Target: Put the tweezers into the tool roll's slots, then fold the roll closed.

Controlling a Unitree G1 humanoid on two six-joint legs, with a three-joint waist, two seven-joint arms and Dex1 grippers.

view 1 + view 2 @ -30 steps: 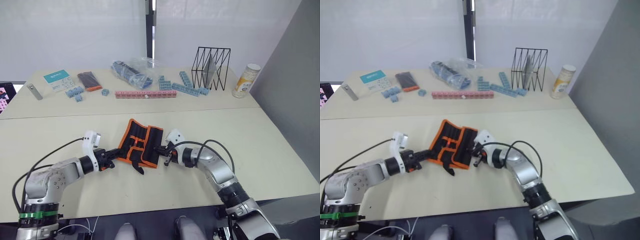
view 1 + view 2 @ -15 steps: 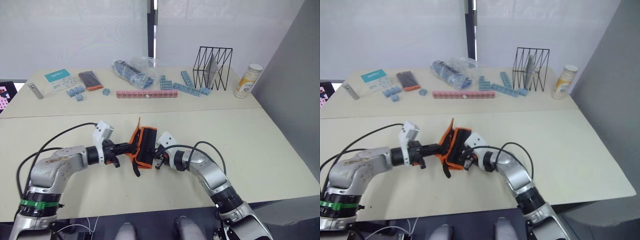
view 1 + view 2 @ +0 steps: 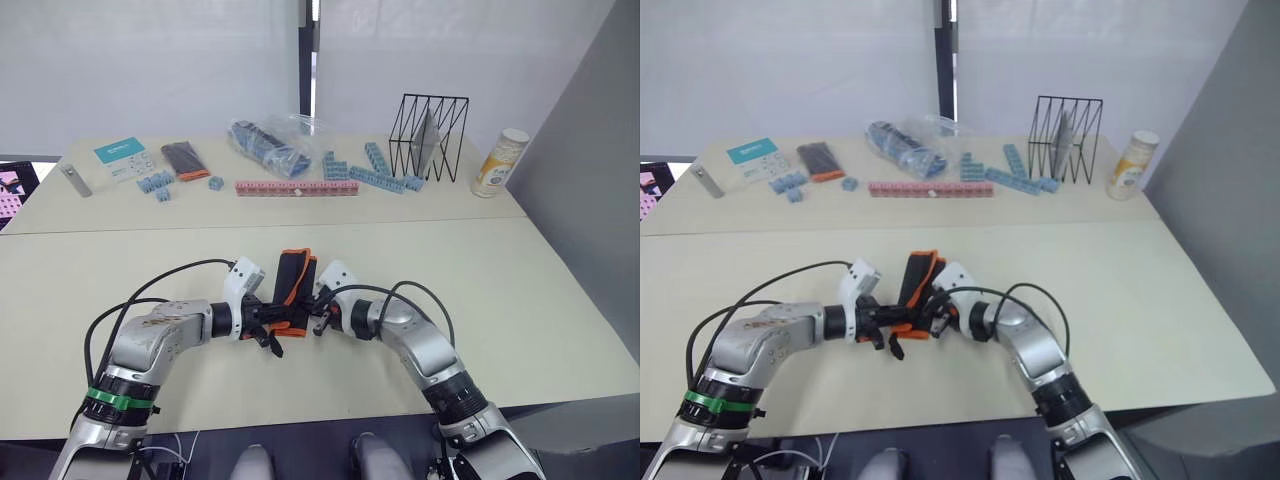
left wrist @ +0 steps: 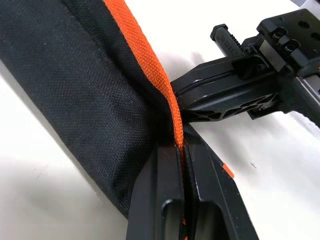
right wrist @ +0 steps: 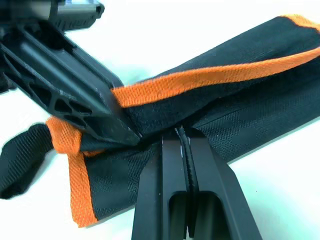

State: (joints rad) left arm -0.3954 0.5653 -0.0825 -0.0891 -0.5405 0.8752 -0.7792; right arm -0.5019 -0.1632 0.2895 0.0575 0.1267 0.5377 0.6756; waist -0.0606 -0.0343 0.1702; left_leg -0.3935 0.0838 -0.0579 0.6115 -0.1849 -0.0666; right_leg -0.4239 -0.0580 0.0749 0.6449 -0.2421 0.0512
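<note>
The tool roll (image 3: 293, 288) is folded over on itself at the middle of the near table, its orange edging on top and its black strap (image 3: 270, 343) trailing toward me. From the left, my left gripper (image 3: 264, 318) is shut on the orange-edged flap (image 4: 150, 70). My right gripper (image 3: 319, 314) pinches the black fabric (image 5: 240, 110) from the right, also shut. The two grippers almost touch across the fold. In the left wrist view the right gripper's fingers (image 4: 225, 95) lie just beyond the flap. The tweezers and the slots are hidden inside the fold.
The far table holds a grey metal bar (image 3: 73, 180), a teal card (image 3: 122, 152), a small black-and-orange case (image 3: 182, 158), blue blocks (image 3: 378, 175), a plastic bag (image 3: 268, 143), a pink strip (image 3: 296, 187), a black wire rack (image 3: 430, 135) and a can (image 3: 499, 162). A grey wall stands at the right.
The roll went from lying open to folded. My left gripper swung its flap rightward over the other half and now sits close to the right gripper.
</note>
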